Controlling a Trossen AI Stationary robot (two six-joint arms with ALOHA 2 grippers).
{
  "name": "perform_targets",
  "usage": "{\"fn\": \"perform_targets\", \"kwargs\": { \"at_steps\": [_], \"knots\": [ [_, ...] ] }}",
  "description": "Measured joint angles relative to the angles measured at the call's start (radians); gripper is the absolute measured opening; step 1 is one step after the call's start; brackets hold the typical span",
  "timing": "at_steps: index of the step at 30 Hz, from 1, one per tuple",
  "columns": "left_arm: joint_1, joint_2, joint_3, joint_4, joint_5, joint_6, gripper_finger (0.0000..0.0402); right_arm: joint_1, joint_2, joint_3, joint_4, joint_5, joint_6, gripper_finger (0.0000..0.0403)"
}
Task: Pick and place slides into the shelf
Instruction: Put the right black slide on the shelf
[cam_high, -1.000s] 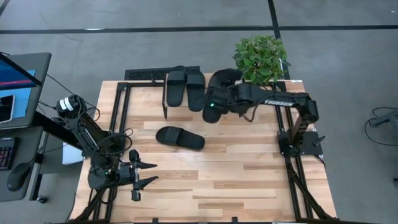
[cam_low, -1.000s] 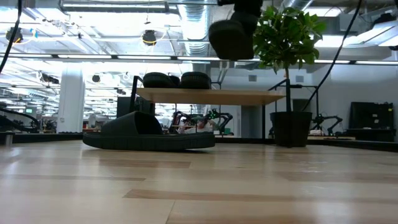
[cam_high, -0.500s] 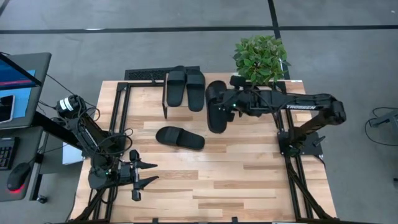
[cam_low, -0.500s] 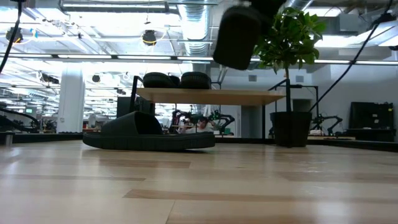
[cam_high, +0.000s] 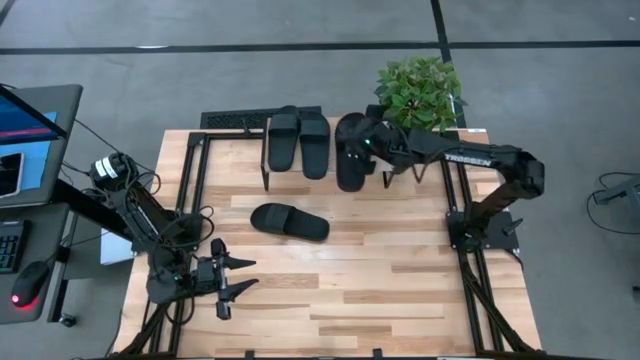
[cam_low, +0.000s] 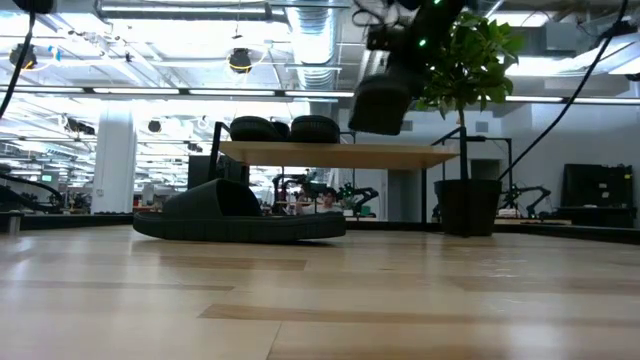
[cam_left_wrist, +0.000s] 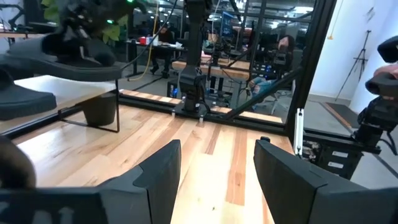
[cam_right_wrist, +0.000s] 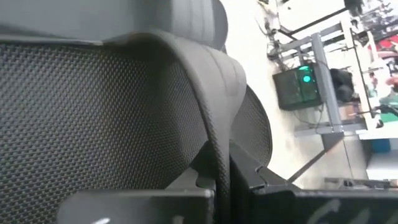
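Two slides (cam_high: 298, 143) sit side by side on the shelf (cam_low: 340, 154), just beside the right gripper (cam_high: 372, 143) toward the left arm. The right gripper is clamped on a third slide (cam_high: 350, 152), held in the air over the shelf's free end, next to the parked pair. In the low view that slide (cam_low: 380, 103) hangs clear above the board, not touching it. Judgement: third placement is in hand and needs only a lowering and release.

The fourth slide (cam_high: 289, 221) lies strap-up on the table (cam_high: 380, 280), well apart from both grippers, nearer the middle. So two are done, one is mid-air, one is untouched.

The left gripper (cam_high: 234, 279) waits at its near corner of the table, jaws half open, empty; its wrist view shows only bare boards between the fingers (cam_left_wrist: 160, 174).

Surface: pale wood planks, framed by black rails. A potted plant (cam_high: 420, 93) stands just beyond the right gripper, at the shelf's end. Room: grey floor, a desk with screen (cam_high: 25, 120) beside the left arm, an open lab hall behind.
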Motion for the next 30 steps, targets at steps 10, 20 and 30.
{"fn": "perform_targets", "kwargs": {
  "at_steps": [10, 20, 30],
  "knots": [
    [0.000, 0.004, 0.000, -0.014, -0.001, -0.020, 0.0192, -0.067, 0.085, 0.000, 0.064, -0.026, -0.071, 0.0001],
    [0.000, 0.004, 0.000, -0.022, 0.000, -0.023, 0.0192, -0.099, 0.143, 0.000, 0.144, -0.056, -0.111, 0.0001],
    [0.000, 0.003, 0.000, -0.031, -0.006, -0.024, 0.0192, -0.102, 0.134, 0.000, 0.195, -0.090, -0.106, 0.0001]
  ]
}}
